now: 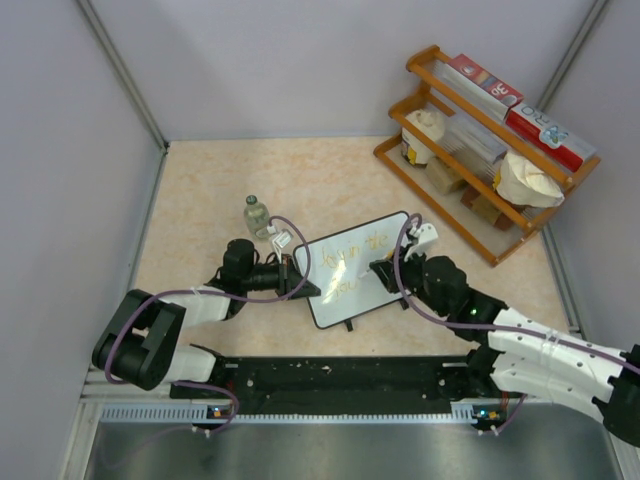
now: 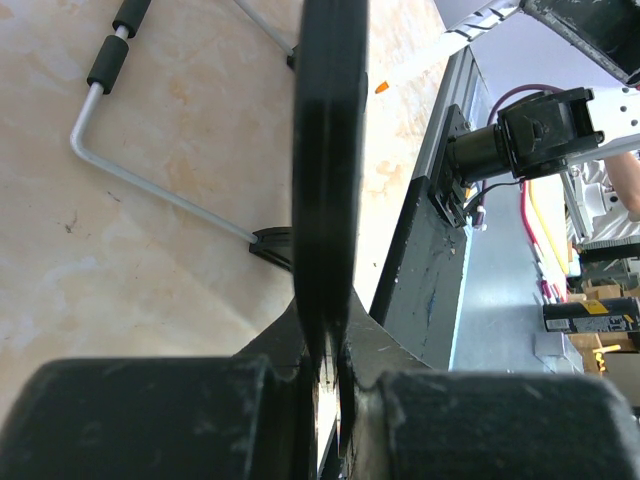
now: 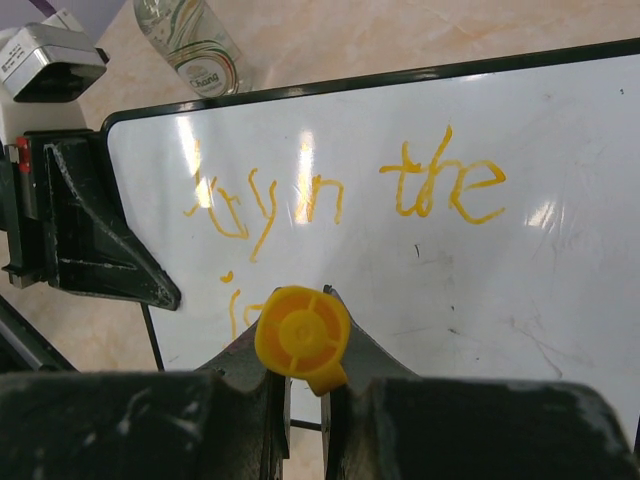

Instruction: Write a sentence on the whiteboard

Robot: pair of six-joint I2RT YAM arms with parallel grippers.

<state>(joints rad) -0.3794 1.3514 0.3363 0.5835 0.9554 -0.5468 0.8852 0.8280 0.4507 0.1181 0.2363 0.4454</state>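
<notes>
Whiteboard [image 1: 355,270] is pinched by the left gripper [image 1: 303,287]; right gripper [image 1: 384,269], clamping the marker [image 3: 302,335], should press lightly along line 2.

We see a small clear glass bottle with a grey cap [image 1: 257,215] standing upright on the beige mottled tabletop [image 1: 200,200]. Against the far right wall sits a two-tier wooden rack [image 1: 432,202]. It holds flat red boxes [image 1: 543,135], a ribbed silver pack [image 1: 474,142] and a crumpled white bag [image 1: 525,180].
</notes>
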